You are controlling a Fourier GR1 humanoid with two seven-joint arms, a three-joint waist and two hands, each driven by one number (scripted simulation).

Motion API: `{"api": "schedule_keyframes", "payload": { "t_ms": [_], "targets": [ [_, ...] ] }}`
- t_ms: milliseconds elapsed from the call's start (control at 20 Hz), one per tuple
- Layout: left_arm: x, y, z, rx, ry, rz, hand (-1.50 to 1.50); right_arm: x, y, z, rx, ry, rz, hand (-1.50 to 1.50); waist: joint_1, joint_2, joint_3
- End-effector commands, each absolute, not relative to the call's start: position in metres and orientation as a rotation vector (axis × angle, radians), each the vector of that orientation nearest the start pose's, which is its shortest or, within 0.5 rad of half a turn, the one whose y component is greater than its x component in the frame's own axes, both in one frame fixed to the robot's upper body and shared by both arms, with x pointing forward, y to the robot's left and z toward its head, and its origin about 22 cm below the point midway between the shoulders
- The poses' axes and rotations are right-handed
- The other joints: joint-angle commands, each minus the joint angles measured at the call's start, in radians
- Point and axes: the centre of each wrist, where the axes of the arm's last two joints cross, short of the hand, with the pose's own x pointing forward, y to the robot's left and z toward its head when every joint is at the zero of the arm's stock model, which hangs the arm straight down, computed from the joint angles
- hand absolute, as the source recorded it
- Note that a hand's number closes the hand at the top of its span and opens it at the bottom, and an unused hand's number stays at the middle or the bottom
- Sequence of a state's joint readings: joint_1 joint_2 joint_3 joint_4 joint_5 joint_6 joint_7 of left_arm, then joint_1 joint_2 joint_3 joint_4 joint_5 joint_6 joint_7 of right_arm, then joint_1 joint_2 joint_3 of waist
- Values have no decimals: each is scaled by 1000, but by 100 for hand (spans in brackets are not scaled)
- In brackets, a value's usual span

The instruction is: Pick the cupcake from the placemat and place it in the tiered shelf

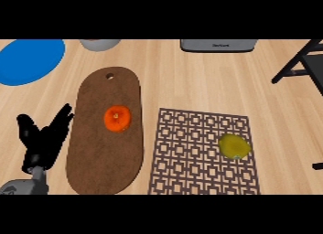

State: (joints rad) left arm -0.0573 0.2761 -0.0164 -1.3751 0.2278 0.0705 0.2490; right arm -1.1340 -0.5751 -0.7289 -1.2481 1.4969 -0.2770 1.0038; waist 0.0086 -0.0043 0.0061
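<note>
Start at the far left: your left hand (42, 139) rests near the lower left edge, its fingers (61, 115) straight and spread wide, pointing up and holding nothing. Up and away beyond those fingertips, toward the top left corner, lies a blue plate (27, 61), well apart from the hand.

Just to the right of your fingers runs a long brown cutting board (103, 151) with a small hole near its far end; the fingertips sit close beside its left edge, though you cannot tell whether they touch it. On the board, a short way right of the fingertips, sits an orange round fruit (117, 118).

Beyond the board's far end, a grey bowl (99, 44) shows only partly at the top edge.

Further right of your fingers lies the patterned brown placemat (191, 169), just beside the board. On its right part sits a yellow-green rounded object (234, 146), the only thing on the mat; it does not clearly read as a cupcake.

At the top edge, a grey appliance (218, 45) shows partly. At the far right stands the black tiered shelf (305, 59), well apart from your hand.

Your right hand does not show.
</note>
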Motion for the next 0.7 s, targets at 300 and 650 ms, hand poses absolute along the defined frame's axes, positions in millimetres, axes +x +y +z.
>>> {"api": "schedule_keyframes", "payload": {
  "t_ms": [300,650],
  "targets": [
    [238,300,-30,97,-1117,66,0,281,-385,391,-1857,-919,-1277,-150,-16,0,-8],
    [232,303,-27,110,-1099,82,0,202,-358,402,-1870,-935,-1486,-150,-29,-10,-8]
  ]
}}
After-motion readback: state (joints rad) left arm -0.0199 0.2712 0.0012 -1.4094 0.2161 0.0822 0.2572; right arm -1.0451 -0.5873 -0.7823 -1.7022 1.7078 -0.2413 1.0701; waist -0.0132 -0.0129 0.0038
